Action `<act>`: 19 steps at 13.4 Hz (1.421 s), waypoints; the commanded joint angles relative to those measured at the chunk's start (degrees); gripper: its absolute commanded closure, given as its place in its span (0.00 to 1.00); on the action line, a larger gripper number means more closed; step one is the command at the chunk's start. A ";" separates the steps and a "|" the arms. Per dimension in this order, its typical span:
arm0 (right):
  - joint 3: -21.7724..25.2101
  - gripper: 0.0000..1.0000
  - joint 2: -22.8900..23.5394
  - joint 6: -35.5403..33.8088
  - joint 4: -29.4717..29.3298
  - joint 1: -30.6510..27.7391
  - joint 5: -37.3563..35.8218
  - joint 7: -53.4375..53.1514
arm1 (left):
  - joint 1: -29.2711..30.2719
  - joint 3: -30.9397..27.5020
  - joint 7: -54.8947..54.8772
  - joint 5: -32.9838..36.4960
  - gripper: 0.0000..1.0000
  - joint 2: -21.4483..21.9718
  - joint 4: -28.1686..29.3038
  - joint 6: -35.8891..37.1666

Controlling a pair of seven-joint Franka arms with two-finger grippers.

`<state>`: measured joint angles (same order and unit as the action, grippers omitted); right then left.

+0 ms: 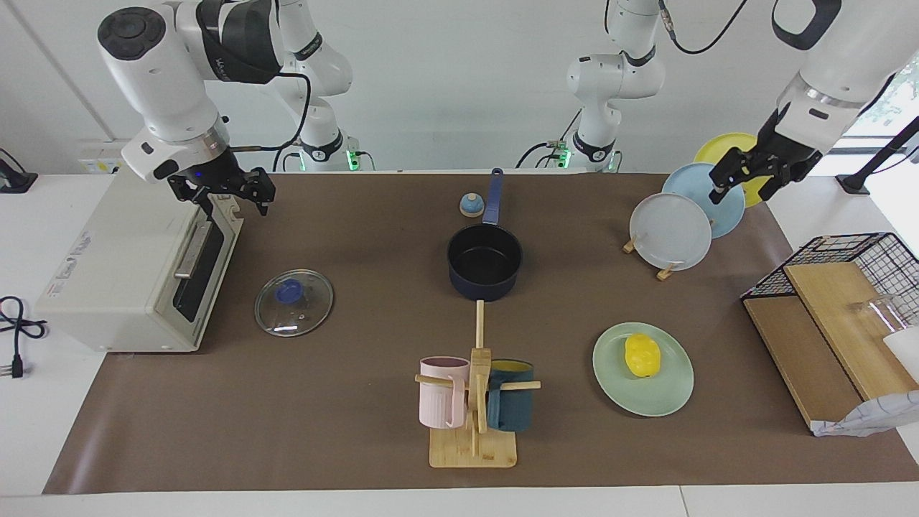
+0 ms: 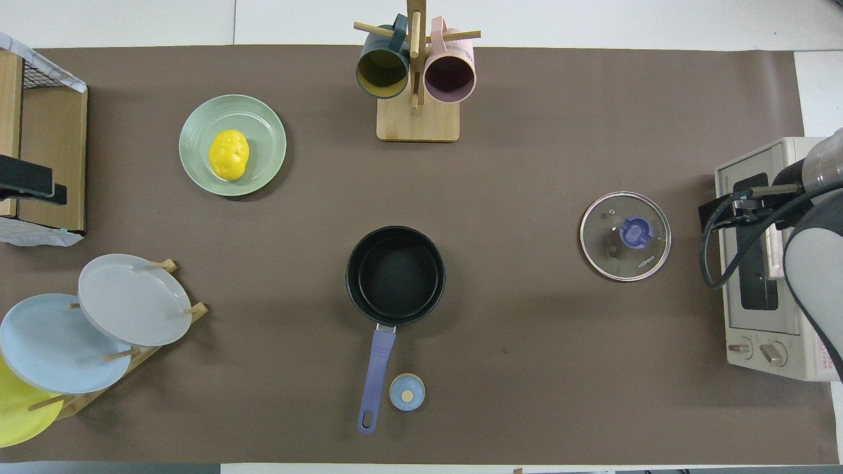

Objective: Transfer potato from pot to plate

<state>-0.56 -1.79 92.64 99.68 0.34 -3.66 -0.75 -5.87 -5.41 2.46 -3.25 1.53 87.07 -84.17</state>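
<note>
- Potato [image 1: 642, 355] is seen lying on the plate [image 1: 671, 395]; pot [image 1: 484, 260] stands empty.
- Left hand [image 1: 743, 181] is released, holding nothing, over the plate rack.
- Right hand [image 1: 228, 194] is released, waiting over the oven.
- Judgement: transfer looks done; arms are best kept clear of the plate.

A bright yellow potato [image 1: 642, 355] is sitting on a pale mint-green plate [image 1: 668, 397]. The pot [image 1: 485, 261] is showing navy-blue walls, a black inside and a blue handle. A brown mat [image 1: 344, 431] is covering the white table [image 1: 29, 445]. Pink [image 1: 443, 392] and dark teal [image 1: 510, 406] mugs are hanging together.
</note>
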 commanded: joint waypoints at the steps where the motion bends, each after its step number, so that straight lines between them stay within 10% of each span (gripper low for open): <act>1: -0.41 0.00 -0.32 -0.62 -0.27 -0.78 0.23 -0.74 | -0.72 0.22 -0.44 1.41 0.00 5.65 8.17 0.94; 5: -0.41 0.00 -0.32 -0.71 -0.27 -0.78 0.23 -0.65 | -1.34 0.40 -0.79 2.46 0.00 8.40 13.38 -3.17; 11: -0.41 0.00 -0.32 -0.62 -0.28 -0.78 0.23 -0.65 | -2.57 0.22 -1.05 4.31 0.00 2.35 2.77 -1.28; 19: -0.41 0.00 -0.32 -0.62 -0.19 -0.78 0.23 -0.65 | -2.31 0.75 -0.70 3.60 0.00 1.89 5.12 -1.52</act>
<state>-0.56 -1.79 92.64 99.65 0.34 -3.66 -0.75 -7.53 -4.55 2.11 -0.69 2.78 92.37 -86.63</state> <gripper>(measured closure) 0.000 0.000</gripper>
